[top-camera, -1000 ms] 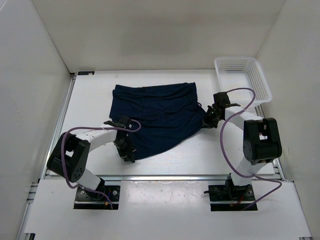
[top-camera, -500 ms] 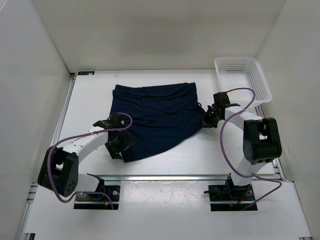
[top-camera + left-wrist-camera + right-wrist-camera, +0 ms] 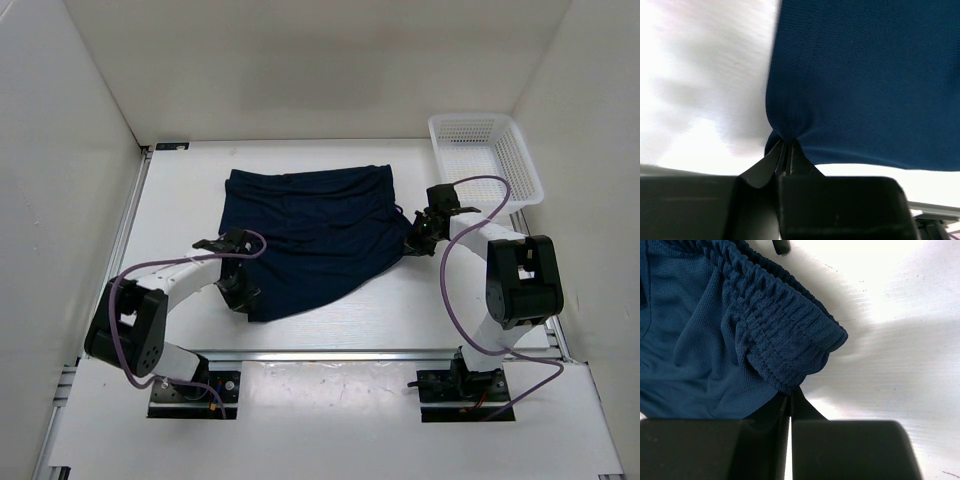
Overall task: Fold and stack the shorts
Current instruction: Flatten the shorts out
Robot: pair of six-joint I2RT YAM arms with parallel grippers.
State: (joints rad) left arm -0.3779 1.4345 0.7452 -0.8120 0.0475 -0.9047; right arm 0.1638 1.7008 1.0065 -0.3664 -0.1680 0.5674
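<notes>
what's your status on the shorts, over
Both shut: left gripper on the shorts near hem corner, right gripper on the waistband end. Garment spread unfolded on the table. Far right, white basket, apart from it.

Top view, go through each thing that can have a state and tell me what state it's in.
Shorts: lying spread out, pinched at two corners.
Left fingers: shut on the shorts' near hem corner.
Right fingers: shut on the waistband corner.
Basket: upright.
</notes>
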